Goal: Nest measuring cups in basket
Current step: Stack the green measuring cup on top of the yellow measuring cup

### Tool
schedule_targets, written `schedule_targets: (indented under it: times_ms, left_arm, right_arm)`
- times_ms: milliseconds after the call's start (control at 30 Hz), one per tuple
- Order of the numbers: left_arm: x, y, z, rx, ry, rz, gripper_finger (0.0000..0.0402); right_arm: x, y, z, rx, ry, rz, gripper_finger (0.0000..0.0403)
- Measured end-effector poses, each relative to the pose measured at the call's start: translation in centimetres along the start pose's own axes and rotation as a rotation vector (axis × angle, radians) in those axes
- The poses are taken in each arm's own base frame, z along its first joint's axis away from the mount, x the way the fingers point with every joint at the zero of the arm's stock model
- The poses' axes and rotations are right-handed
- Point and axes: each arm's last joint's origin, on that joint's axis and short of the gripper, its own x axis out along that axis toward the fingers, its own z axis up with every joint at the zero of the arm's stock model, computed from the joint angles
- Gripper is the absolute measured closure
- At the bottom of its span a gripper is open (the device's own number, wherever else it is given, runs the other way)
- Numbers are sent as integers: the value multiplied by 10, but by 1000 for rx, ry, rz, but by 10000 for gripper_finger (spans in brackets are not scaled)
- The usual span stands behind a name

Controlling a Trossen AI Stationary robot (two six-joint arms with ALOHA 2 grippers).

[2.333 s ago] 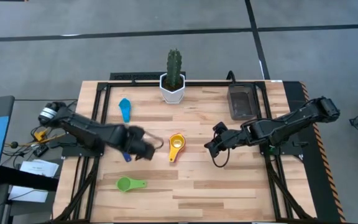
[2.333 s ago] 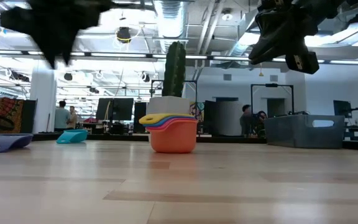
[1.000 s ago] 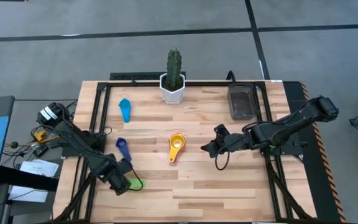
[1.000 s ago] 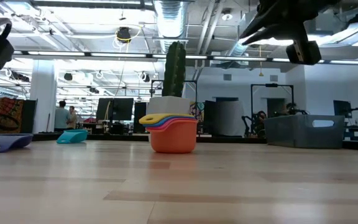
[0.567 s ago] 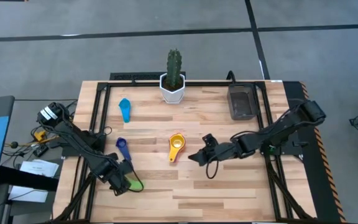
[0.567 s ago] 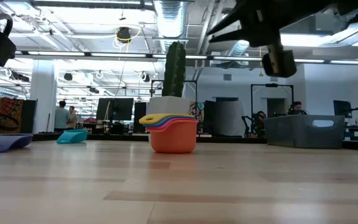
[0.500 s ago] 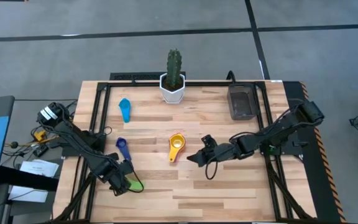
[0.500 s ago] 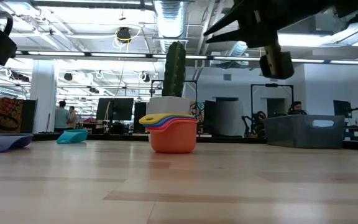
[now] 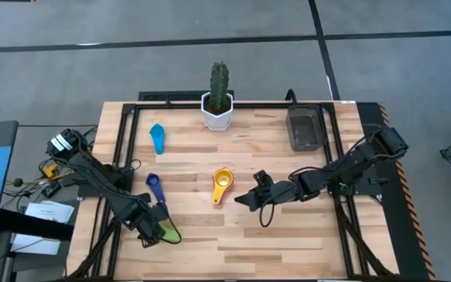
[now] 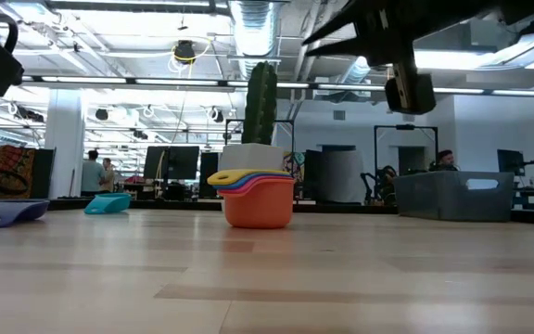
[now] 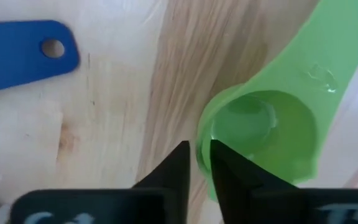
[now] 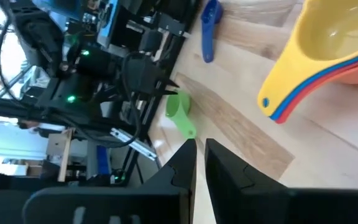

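Pale wood slats make up the table [image 9: 288, 235], and from above the left gripper [image 9: 156, 233] sits low at its near-left corner, right on the green cup [image 9: 171, 233]; whether it pinches the cup cannot be told from this height. The dark blue cup [image 9: 154, 186] lies just beyond it, the light blue cup [image 9: 157, 137] farther back, and the stacked cups [image 9: 222, 184], yellow on top, rest mid-table with the right gripper [image 9: 243, 199] held just beside them. The basket [image 9: 304, 128] stands at the far right, well apart from every cup, next to the cactus pot [image 9: 218, 111]. The low view adds what the overhead one hides: the stack [image 10: 256, 199] shows yellow, red and orange layers, the right arm [image 10: 406, 56] hangs clear above the wood, and behind the cactus [image 10: 260, 102] lies a workshop room with screens, ceiling lights and a person [image 10: 92, 172]. The left wrist view settles the grip: the two dark fingers [image 11: 179, 171] stand close together with the green cup's [image 11: 266, 124] rim wall between them, the blue handle [image 11: 23, 53] lying apart. The right wrist view shows its own fingers [image 12: 188, 165] nearly together with nothing between them, the nested stack [image 12: 328, 50] ahead, and the green cup [image 12: 180, 112] at the left gripper's fingers.
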Motion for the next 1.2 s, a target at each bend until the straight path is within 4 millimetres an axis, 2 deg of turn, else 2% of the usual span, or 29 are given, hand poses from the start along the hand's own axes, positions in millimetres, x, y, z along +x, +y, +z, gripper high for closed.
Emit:
schedule_targets:
  times_ms: [167, 300, 400, 567, 867, 1000, 1200]
  left_arm:
    - [0, 1, 0, -4, -20, 13, 305]
    - [0, 1, 2, 8, -27, 17, 295]
    - [0, 1, 2, 45, -40, 24, 316]
    - [0, 2, 3, 183, -81, 53, 390]
    - [-1, 1, 4, 362, -86, 62, 399]
    - [-13, -9, 9, 459, -109, 37, 400]
    - [-55, -31, 27, 703, -219, 49, 401]
  right_arm:
    - [0, 0, 0, -8, 1, -1, 345]
    - [0, 0, 0, -11, 1, -2, 345]
    - [0, 0, 0, -20, 1, -1, 345]
    - [0, 0, 0, -23, 0, -1, 345]
    - [0, 0, 0, -26, -3, 0, 345]
    - [0, 4, 0, -28, 5, 39, 345]
    - [0, 13, 1, -96, 50, 127, 321]
